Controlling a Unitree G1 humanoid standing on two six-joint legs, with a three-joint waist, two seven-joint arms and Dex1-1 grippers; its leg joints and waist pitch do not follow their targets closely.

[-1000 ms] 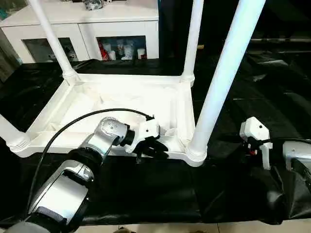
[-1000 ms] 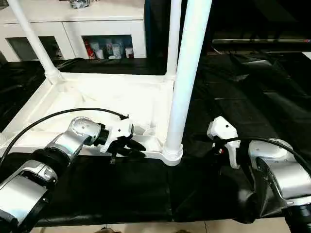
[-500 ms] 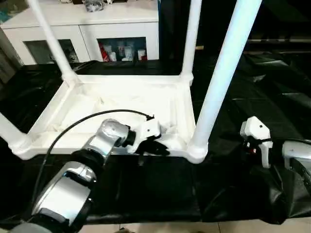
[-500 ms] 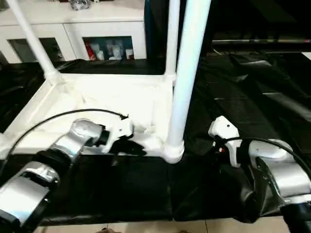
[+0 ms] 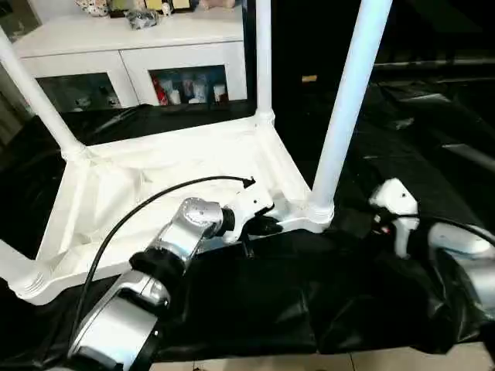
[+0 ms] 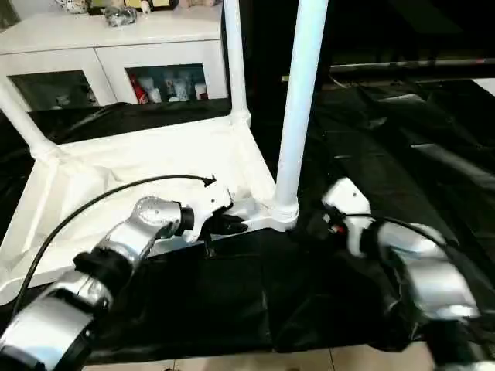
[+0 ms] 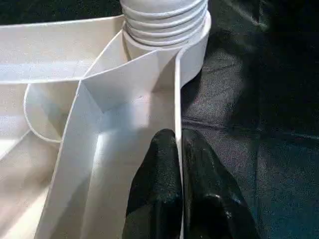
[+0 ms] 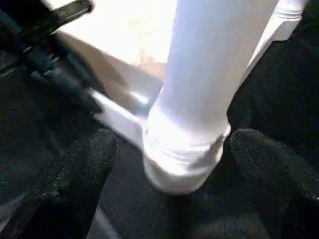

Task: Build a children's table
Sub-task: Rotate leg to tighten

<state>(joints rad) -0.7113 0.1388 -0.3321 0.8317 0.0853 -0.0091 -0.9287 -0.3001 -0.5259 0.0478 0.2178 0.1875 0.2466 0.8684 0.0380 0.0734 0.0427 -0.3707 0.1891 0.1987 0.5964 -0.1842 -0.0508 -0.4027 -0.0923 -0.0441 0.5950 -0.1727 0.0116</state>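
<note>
The children's table lies upside down on the black cover, its white tabletop (image 5: pixel 116 193) up-facing with four white legs standing in the corner sockets. The near right leg (image 5: pixel 344 108) rises from its socket (image 7: pixel 167 20). My left gripper (image 5: pixel 267 226) is shut on the tabletop's thin front rim (image 7: pixel 177 94) just beside that socket, one black finger (image 7: pixel 157 164) on each side of the wall. My right gripper (image 8: pixel 172 149) is open around the base of the same leg (image 8: pixel 209 74); its fingers (image 8: pixel 94 154) stand clear of the leg on both sides.
A white cabinet (image 5: pixel 139 54) with glass doors stands behind the work table. The black cover (image 5: pixel 255 301) is wrinkled in front and to the right. My left arm's black cable (image 5: pixel 147 205) arcs over the tabletop.
My left gripper has closed onto the rim. The tabletop has swung, so it now sits skewed to the cabinet. The camera view has also shifted.
</note>
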